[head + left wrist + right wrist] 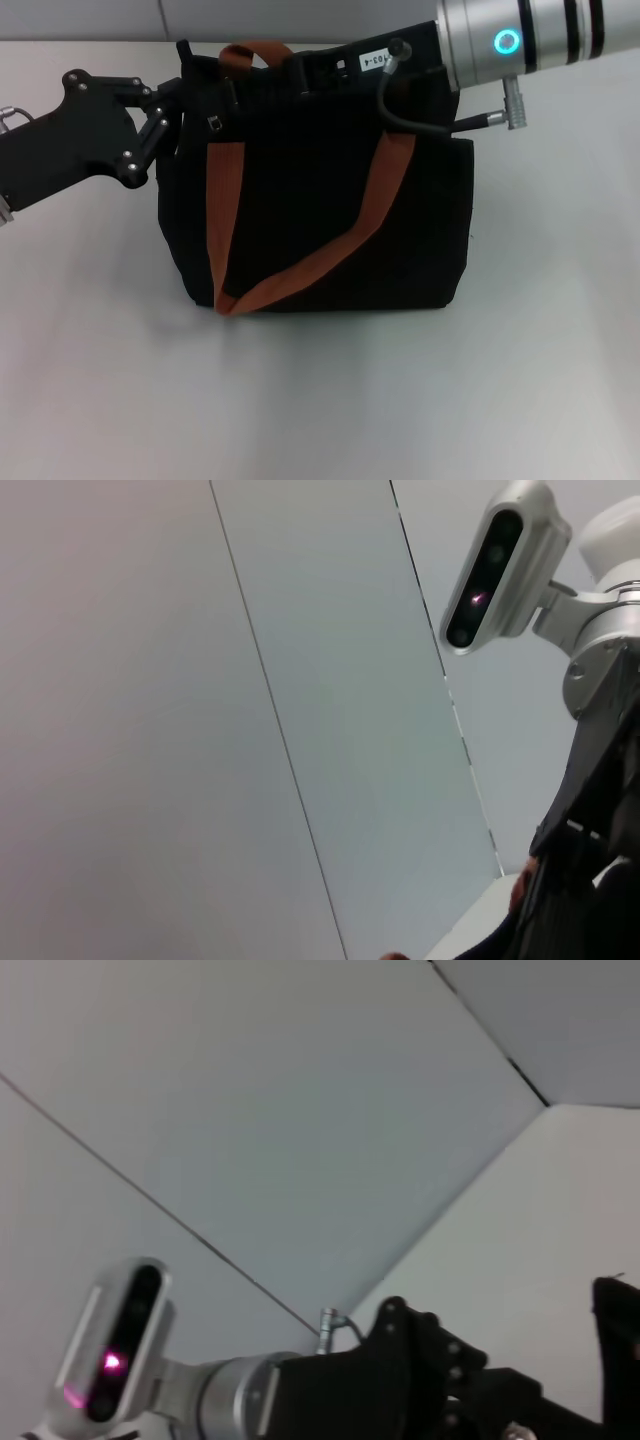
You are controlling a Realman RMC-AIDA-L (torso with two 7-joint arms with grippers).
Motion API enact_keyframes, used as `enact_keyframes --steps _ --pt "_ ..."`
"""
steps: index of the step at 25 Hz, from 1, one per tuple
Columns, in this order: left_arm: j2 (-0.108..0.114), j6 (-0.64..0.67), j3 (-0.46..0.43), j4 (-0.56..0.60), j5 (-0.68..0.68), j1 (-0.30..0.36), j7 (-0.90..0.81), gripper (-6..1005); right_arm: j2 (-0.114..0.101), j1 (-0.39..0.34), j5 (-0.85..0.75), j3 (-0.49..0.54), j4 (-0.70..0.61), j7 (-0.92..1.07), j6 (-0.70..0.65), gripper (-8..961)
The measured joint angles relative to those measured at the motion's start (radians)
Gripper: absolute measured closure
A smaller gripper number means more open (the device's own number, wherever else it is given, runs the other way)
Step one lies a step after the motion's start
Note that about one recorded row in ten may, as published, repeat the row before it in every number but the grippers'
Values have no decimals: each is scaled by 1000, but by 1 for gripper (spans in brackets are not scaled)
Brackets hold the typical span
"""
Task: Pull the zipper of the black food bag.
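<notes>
Tabletop (330, 400): plain, pale grey-white, matte, evenly lit, with soft shadow only. Its far edge meets the wall (90, 18), which stands directly behind the tabletop. The wall is made of smooth, light grey panels. A thin vertical seam (160, 18) divides two panels above the tabletop's far edge. In the wrist views further dark seams (275, 720) run across the same panelled surface. No windows or lamps are visible.
</notes>
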Motion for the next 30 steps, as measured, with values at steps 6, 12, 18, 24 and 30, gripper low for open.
enact_keyframes --steps 6,12,18,24,30 --pt "0 0 -1 -2 -3 -3 -4 971 4 21 -26 -1 1 15 20 317" --pt "0 1 -1 -2 -3 -7 -6 971 7 25 -36 -6 6 16 39 511" --pt "0 1 0 -2 -3 -14 -7 971 12 28 -37 -32 5 16 70 508" --pt "0 1 1 -11 -3 -29 -8 971 18 41 -38 -54 3 17 98 515" --pt "0 -4 0 -15 -3 -47 -23 971 20 43 -38 -69 3 19 113 544"
